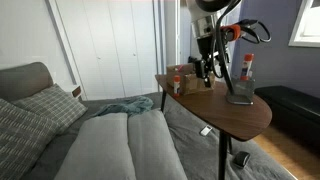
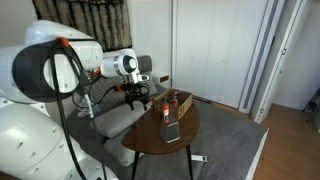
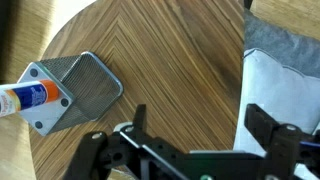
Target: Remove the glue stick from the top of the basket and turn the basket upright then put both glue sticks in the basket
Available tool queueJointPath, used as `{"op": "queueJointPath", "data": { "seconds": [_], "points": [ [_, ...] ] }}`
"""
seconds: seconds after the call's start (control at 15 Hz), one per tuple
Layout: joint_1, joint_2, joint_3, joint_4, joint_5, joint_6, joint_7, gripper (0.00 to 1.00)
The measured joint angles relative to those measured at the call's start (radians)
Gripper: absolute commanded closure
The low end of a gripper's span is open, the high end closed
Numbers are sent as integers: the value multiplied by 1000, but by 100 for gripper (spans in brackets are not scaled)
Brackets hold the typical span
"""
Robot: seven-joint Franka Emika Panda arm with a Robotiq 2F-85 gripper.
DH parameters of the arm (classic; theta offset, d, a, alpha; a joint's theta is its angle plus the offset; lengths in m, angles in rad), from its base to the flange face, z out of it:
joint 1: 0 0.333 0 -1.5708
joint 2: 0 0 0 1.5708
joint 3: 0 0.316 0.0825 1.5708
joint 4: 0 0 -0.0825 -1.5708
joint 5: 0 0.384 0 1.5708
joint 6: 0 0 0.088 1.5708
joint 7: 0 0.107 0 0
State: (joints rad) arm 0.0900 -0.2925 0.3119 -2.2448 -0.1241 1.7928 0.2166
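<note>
**Nothing grasped yet: glue stick still on the overturned basket**

The end effector (image 3: 200,122) hangs above the round wooden bench (image 3: 180,50) with its jaws spread wide and nothing between them. In the wrist view only bare wood shows in the gap. In both exterior views it hovers clear of everything on the bench.

From the end effector in the wrist view, the small grey wire-mesh basket (image 3: 80,92) lies at about 10 o'clock, near but apart. It appears to rest mouth-down, with its closed base uppermost. The white glue stick with a blue label and an orange cap sits on that base and runs off toward 9 o'clock, to the edge of the frame. In an exterior view the stick looks upright on the basket.

Further out, a brown cardboard box (image 2: 178,100) stands on the bench at roughly 12 o'clock from the basket in an exterior view, just beside it. The second glue stick stands in front of the box in an exterior view.

As I judge it, no part of the task is finished:
- The stick is still on top of the basket.
- The basket is still inverted.
- Neither stick is inside the basket.

The step in hand looks like the approach to the perched stick. Lifting it off, righting the basket and loading both sticks all remain.
</note>
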Motion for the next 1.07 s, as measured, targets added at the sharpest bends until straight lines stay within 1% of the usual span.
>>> {"op": "queueJointPath", "data": {
  "seconds": [0.27, 0.53, 0.87, 1.07],
  "points": [
    [3, 0, -3, 0, 0, 0, 0, 0],
    [6, -25, -29, 11, -17, 2, 23, 0],
    [-7, -164, -96, 17, -26, 7, 81, 0],
    [-42, -255, -128, 13, -30, 19, 125, 0]
  ]
}}
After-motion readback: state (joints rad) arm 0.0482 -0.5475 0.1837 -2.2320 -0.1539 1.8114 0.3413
